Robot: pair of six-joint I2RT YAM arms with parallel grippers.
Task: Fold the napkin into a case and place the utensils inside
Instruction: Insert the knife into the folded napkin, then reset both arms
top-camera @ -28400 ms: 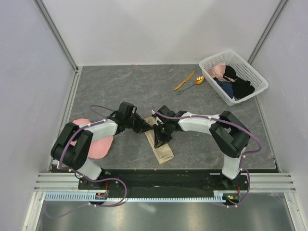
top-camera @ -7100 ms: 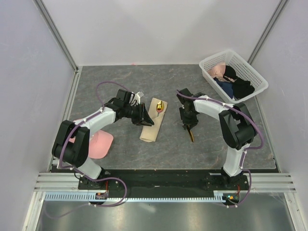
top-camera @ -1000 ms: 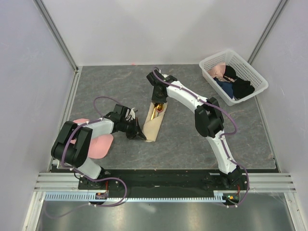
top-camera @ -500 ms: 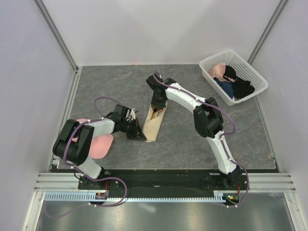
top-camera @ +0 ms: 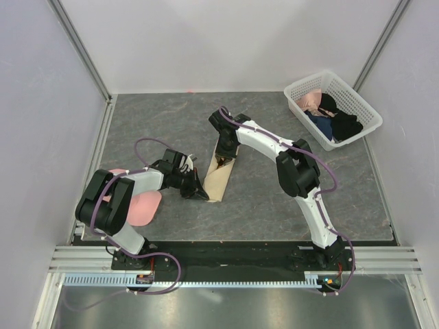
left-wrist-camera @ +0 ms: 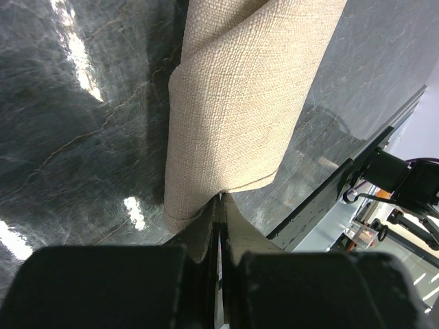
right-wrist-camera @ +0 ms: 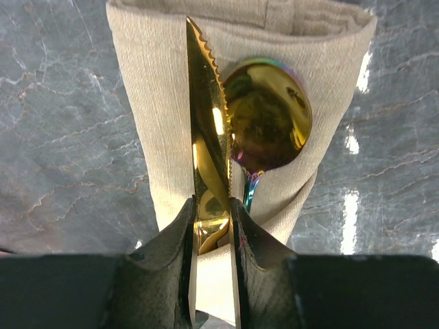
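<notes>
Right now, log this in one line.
left jaws: shut on napkin | right jaws: shut on knife | knife beside spoon on napkin

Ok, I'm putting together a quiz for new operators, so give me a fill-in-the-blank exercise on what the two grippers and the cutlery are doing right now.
1. The right gripper is shut on the ____, held flat over the napkin.
2. The ____ lies with its round bowl on the napkin, handle tucked inside.
3. The left gripper is ____ on the napkin's near end.
Missing words: knife; spoon; shut.
</notes>
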